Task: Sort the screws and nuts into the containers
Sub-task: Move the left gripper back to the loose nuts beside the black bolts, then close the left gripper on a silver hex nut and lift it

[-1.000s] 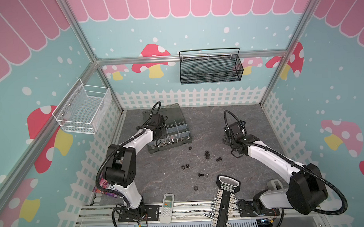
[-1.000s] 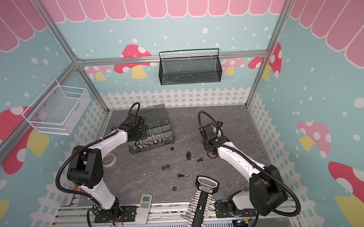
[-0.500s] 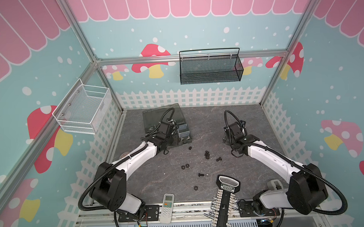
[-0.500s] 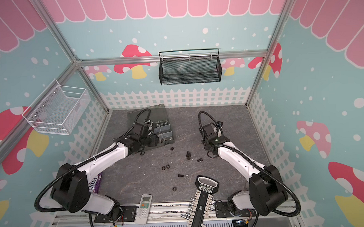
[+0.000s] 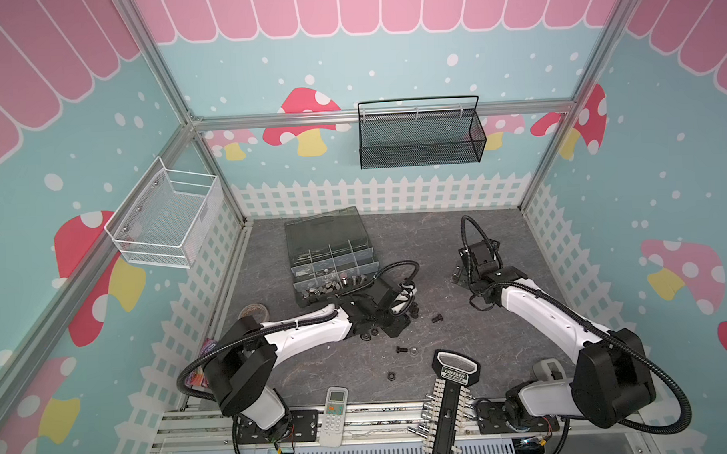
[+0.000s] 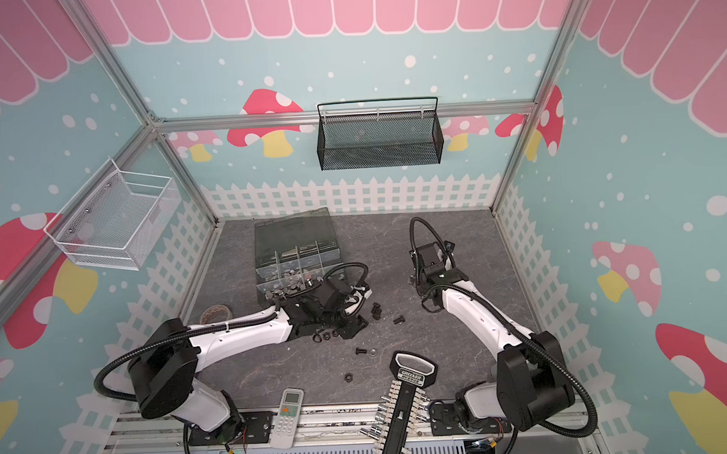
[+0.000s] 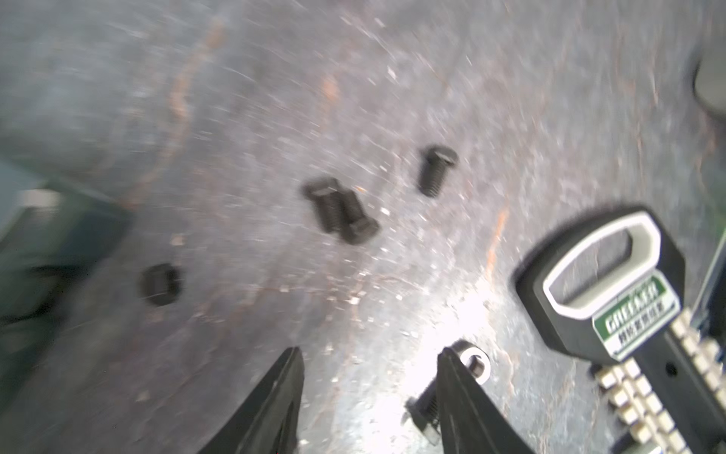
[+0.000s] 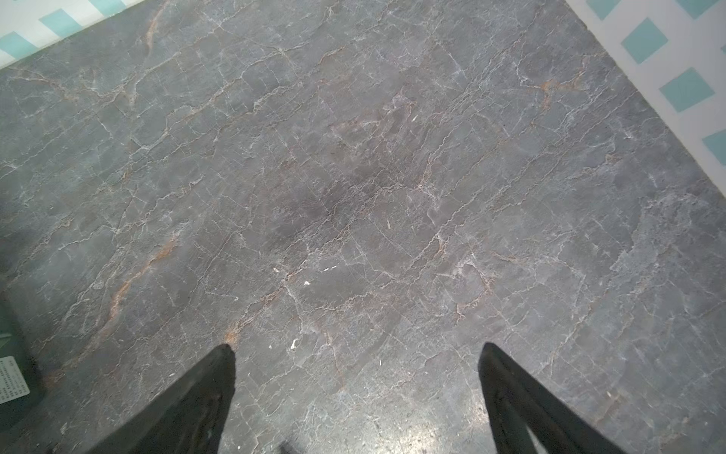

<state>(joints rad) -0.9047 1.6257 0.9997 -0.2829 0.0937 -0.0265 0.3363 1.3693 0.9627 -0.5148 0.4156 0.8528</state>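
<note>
Lying in front-row containers (image 5: 331, 256): mostly silver fasteners (image 5: 326, 284).

Left wrist view — four black screws (image 7: 436, 169), one silver nut (image 7: 476, 361), one blurred dark piece (image 7: 159, 285), one socket rack (image 7: 613, 298)

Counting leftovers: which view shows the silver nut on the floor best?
Left wrist view: the silver nut is close, its hole plain. Both top views show a tiny pale speck; the right wrist view misses it.
</note>
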